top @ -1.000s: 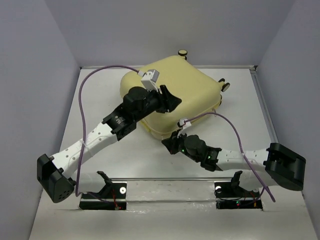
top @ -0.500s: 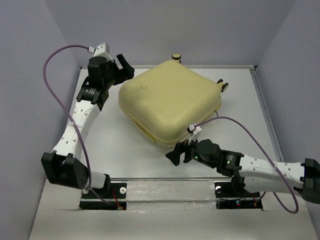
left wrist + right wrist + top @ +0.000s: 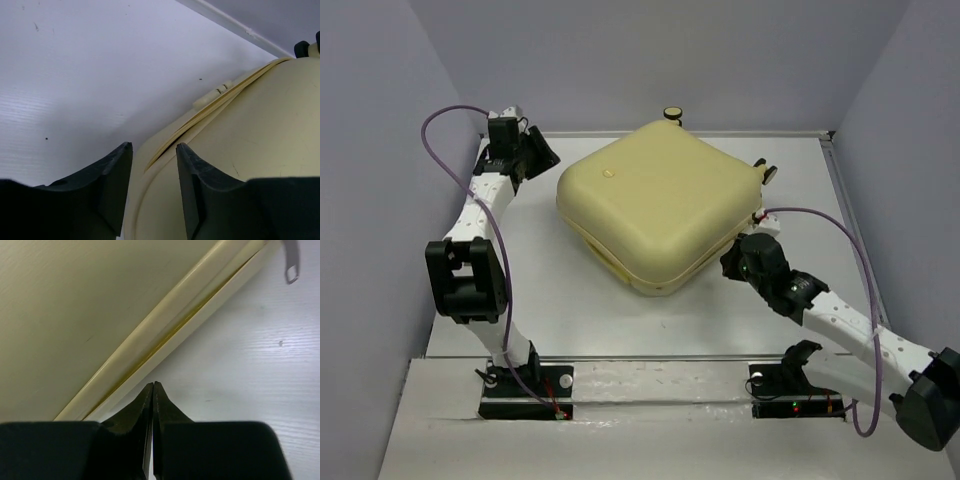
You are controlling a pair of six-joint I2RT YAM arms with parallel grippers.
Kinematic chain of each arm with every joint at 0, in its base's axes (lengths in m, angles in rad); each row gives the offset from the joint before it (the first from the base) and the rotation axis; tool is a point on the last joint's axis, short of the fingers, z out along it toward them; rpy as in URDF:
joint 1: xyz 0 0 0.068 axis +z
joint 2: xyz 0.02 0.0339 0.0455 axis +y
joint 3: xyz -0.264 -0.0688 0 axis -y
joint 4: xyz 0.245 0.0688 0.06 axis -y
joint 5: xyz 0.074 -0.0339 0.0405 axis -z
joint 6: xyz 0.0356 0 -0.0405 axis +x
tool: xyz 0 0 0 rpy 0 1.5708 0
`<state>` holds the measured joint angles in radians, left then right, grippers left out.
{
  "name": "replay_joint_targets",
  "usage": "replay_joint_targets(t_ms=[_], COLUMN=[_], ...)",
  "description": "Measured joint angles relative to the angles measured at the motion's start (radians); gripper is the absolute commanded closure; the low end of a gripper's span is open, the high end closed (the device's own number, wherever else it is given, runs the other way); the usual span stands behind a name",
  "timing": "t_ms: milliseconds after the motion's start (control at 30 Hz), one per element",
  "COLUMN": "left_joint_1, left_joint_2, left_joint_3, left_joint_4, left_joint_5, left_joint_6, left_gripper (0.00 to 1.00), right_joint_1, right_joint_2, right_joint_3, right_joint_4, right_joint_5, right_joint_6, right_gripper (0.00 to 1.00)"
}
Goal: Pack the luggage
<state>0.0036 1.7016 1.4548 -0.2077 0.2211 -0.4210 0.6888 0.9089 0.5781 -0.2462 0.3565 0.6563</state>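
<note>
Beside the suitcase, my R gripper is pressed together, L gripper spread; it looks hard, slippery, big: grab the rim.

Suitcases: one, the luggage, mid-table.
Wheels: two caster wheels in view, one at the far edge, one on the right.
Emblems: one emblem.
Grippers: two, the left gripper far left and the right gripper near right.
Cables: two purple cables, one per arm.
</note>
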Motion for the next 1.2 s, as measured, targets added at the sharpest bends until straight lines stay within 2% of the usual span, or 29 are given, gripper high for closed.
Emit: replay_joint_targets(t_ms=[133,267,433,600,667,733,833,1000,1067,1100,1133,1167,1200], left_joint_1=[0.007,-0.016,-0.031,-0.036,-0.043,-0.061,-0.078,-0.099,-0.138,-0.151,-0.168,-0.177,-0.178], left_joint_2=[0.017,0.019,-0.015,-0.196,-0.278,-0.380,-0.462,-0.613,-0.681,-0.702,-0.738,-0.780,-0.819], left_joint_3=[-0.056,-0.143,-0.259,-0.502,-0.589,-0.684,-0.709,-0.665,-0.600,-0.580,-0.560,-0.550,-0.549], left_joint_4=[0.068,0.150,0.299,0.411,0.422,0.421,0.361,0.233,0.196,0.188,0.185,0.184,0.179], left_joint_5=[0.045,0.045,0.027,-0.018,-0.029,-0.056,-0.090,-0.116,-0.086,-0.077,-0.065,-0.058,-0.056], left_joint_6=[-0.048,-0.094,-0.145,-0.188,-0.194,-0.201,-0.197,-0.186,-0.180,-0.177,-0.169,-0.163,-0.159], left_gripper=[0.66,0.78,0.84,0.85,0.85,0.81,0.75,0.63,0.58,0.57,0.57,0.57,0.58], right_joint_1=[-0.135,-0.267,-0.331,-0.388,-0.404,-0.415,-0.427,-0.424,-0.409,-0.400,-0.382,-0.370,-0.346], right_joint_2=[0.071,0.169,0.307,0.481,0.544,0.596,0.624,0.541,0.430,0.372,0.289,0.233,0.118], right_joint_3=[0.027,0.084,0.189,0.339,0.401,0.463,0.507,0.497,0.442,0.413,0.369,0.327,0.253], right_joint_4=[0.021,0.084,0.103,0.111,0.110,0.097,0.087,0.027,0.034,0.035,0.056,0.084,0.107], right_joint_5=[-0.056,-0.179,-0.280,-0.291,-0.305,-0.309,-0.305,-0.309,-0.330,-0.349,-0.379,-0.405,-0.449], right_joint_6=[-0.025,-0.056,-0.148,-0.243,-0.277,-0.303,-0.323,-0.325,-0.316,-0.305,-0.292,-0.280,-0.263], right_gripper=[0.93,0.93,0.93,0.91,0.85,0.63,0.47,0.41,0.45,0.54,0.65,0.89,0.93])
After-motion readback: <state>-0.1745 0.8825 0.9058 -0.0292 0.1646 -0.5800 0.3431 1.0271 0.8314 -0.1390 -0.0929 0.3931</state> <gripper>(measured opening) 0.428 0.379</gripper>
